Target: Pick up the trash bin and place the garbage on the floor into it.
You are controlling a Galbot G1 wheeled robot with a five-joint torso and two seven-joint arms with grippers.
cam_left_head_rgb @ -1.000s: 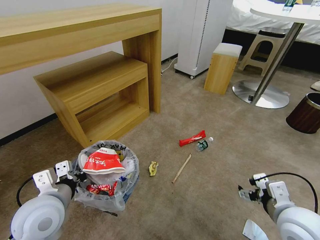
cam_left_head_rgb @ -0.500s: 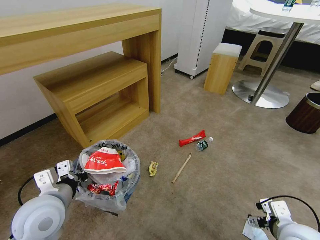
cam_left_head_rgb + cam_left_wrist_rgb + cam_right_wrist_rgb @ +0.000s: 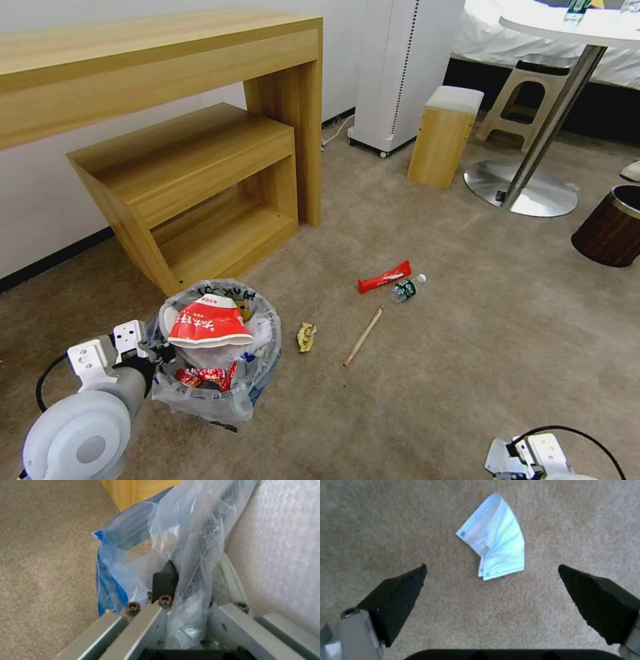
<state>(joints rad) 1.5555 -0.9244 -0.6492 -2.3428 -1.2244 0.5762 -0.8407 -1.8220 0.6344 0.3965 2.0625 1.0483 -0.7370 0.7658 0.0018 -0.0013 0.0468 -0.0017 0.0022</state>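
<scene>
While left gripper (image 3: 186,590) stayed off floor at near left, clamped on rim of trash bin (image 3: 217,360) through crinkly liner bag (image 3: 186,542), right gripper (image 3: 491,595) hung wide open over pale blue mask (image 3: 495,538) at near right. Mask lay flat on beige carpet (image 3: 433,373), apart from both pads. Judged: mask light, limp, thin; pinch raised fold or edge, pressing into pile. Red wrapper (image 3: 385,277), small bottle (image 3: 405,289), wooden stick (image 3: 363,337) lay farther out, mid-floor.
</scene>
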